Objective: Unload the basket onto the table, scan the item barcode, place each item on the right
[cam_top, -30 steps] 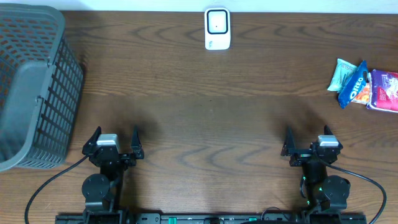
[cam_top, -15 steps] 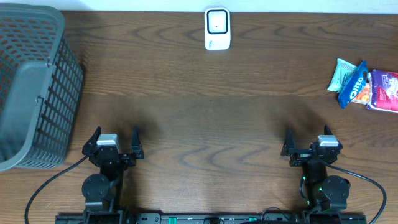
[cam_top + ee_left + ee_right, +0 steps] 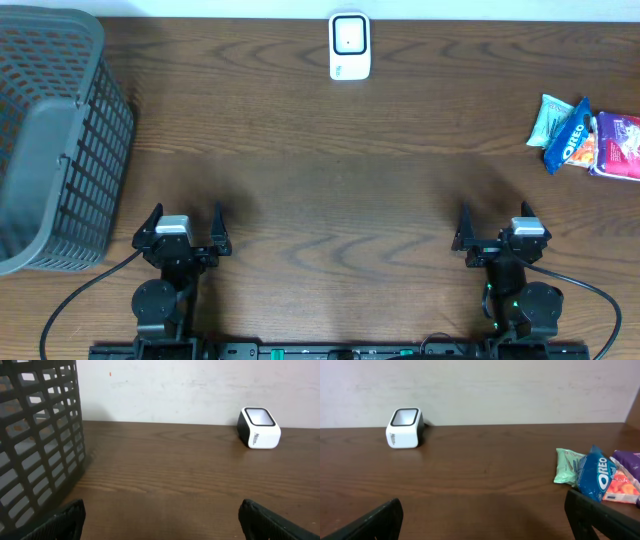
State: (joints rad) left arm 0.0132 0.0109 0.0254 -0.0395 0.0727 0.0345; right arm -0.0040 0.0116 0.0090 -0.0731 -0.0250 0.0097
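Across the whole work area lies the wooden table (image 3: 330,180), with both arms parked at its near edge. None of the task appears to have been started.

1. Basket. A large grey mesh basket (image 3: 50,140) stands ahead and to the outer side of the left gripper (image 3: 184,232). In the left wrist view its wall fills the left of the frame. Its contents cannot be made out.

2. Items. A cluster of snack packets sits well ahead of, and to the outer side of, the right gripper (image 3: 496,232): a pale green packet (image 3: 570,466), a blue Oreo packet (image 3: 596,477) overlapping it, and a purple and orange packet (image 3: 617,145) just beyond. No packet is held or touched.

3. Scanner. The small white barcode scanner (image 3: 349,46) rests at the far edge of the table, far ahead of both grippers and roughly between their lines of reach, inward from each.

4. Grippers. Both stand with fingers spread wide and nothing between them.

Status: no packet lifted, none presented to the scanner. Remaining, as judged: reach for a packet, most plausibly with the right arm, grasp it, carry it to the scanner and show the barcode face to the window.
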